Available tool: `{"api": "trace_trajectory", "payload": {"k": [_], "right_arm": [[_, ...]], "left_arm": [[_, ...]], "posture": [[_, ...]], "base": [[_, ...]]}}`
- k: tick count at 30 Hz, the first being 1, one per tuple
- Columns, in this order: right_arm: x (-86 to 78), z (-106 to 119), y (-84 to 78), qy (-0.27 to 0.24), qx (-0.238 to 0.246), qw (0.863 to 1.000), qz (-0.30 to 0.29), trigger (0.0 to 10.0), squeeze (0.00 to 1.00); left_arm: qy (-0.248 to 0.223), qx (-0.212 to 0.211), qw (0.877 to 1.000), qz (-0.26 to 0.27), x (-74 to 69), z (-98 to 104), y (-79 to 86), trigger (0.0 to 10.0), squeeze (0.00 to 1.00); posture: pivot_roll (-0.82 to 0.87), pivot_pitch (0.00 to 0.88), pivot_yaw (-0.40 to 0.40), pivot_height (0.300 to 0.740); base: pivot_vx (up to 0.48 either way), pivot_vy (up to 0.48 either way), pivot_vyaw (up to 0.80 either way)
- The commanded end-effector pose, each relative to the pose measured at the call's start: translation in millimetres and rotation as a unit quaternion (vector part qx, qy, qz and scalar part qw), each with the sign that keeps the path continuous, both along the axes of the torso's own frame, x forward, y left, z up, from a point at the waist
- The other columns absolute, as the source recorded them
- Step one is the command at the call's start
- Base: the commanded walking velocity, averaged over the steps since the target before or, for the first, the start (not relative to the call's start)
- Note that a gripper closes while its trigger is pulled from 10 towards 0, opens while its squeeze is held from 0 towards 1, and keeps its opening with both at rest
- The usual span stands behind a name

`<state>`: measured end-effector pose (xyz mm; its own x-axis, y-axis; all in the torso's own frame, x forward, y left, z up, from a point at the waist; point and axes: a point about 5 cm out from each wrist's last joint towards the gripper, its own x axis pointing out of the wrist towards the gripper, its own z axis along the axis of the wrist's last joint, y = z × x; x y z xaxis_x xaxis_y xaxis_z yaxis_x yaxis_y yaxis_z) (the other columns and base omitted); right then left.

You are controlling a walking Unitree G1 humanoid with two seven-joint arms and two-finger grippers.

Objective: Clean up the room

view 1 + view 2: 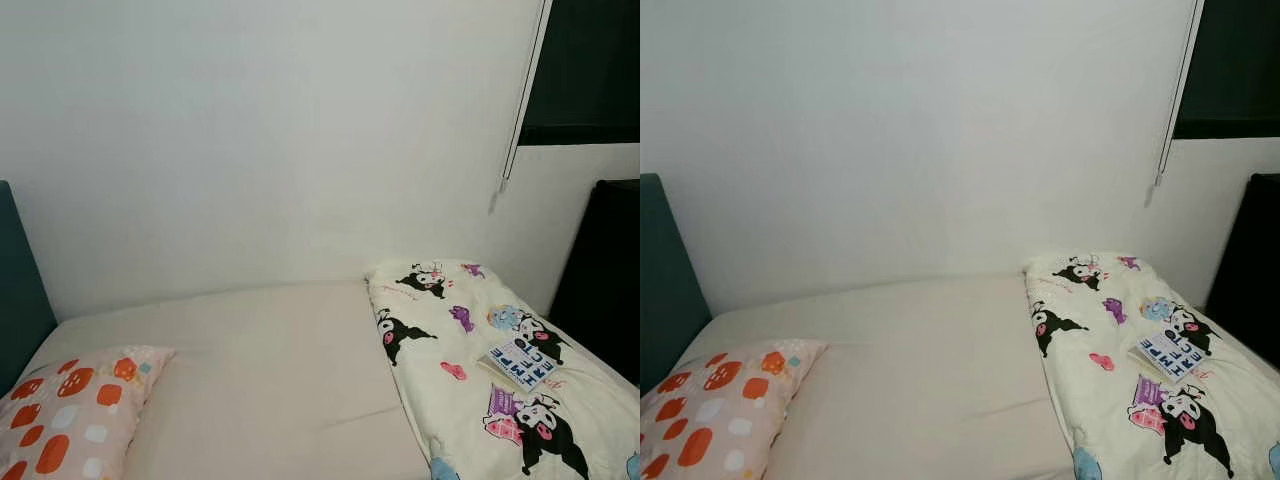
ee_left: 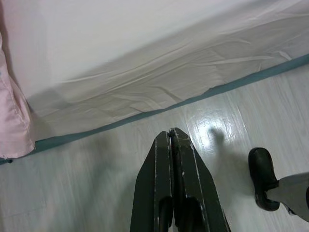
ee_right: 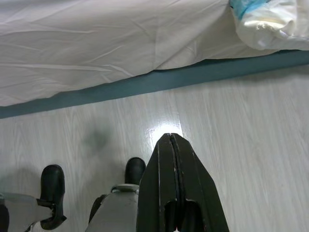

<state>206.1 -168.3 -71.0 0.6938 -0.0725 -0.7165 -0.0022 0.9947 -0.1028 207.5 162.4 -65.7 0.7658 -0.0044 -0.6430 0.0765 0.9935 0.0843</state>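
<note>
Both grippers, left gripper and right gripper, hang over the pale floor with fingers pressed together, pointing toward the bed's edge. Beyond them, a book lies on the cartoon-print quilt, well apart from the spotted pillow.

Bed: pillow, quilt, book.

Matt cream cloth sheet covers the bed, lightly creased. Printed cloth pillow at eight o'clock. Soft cartoon-print quilt at four o'clock. Glossy pale wood-look floor.
</note>
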Motion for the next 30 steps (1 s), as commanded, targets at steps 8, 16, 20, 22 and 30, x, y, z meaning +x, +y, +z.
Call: {"api": "trace_trajectory", "payload": {"k": [8, 16, 20, 22, 30], "right_arm": [[-8.4, -5, 1.6, 0.013, 0.006, 1.0, -0.006, 10.0, 0.0], [-11.4, -7, 2.3, 0.021, 0.004, 1.0, 0.003, 10.0, 0.0], [-12.3, -7, 1.4, 0.022, 0.003, 1.0, 0.004, 10.0, 0.0], [-12.8, -7, 1.1, 0.023, 0.003, 1.0, 0.005, 10.0, 0.0], [-10.0, -6, 3.3, 0.019, 0.001, 1.0, 0.013, 10.0, 0.0]], "left_arm": [[0.007, -0.014, 1.0, -0.005, -9.7, -5, -8.5, 10.0, 0.0], [0.008, -0.025, 0.999, -0.024, -11.1, -6, -17.2, 10.0, 0.0], [0.002, -0.017, 0.999, -0.036, -10.3, -5, -19.5, 10.0, 0.0], [0.001, -0.015, 0.999, -0.043, -10.5, -5, -21.1, 10.0, 0.0], [-0.007, -0.033, 0.999, -0.04, -7.6, -3, -24.4, 10.0, 0.0]], "posture": [[0.03, 0.0, -0.016, 0.74], [0.03, 0.0, -0.019, 0.74], [0.03, 0.0, -0.018, 0.74], [0.03, 0.0, -0.02, 0.74], [0.03, 0.0, -0.017, 0.74]], "base": [[0.0, 0.0, 0.0], [0.0, 0.0, 0.0], [0.0, 0.0, 0.0], [0.0, 0.0, 0.0], [0.0, 0.0, 0.0]]}}
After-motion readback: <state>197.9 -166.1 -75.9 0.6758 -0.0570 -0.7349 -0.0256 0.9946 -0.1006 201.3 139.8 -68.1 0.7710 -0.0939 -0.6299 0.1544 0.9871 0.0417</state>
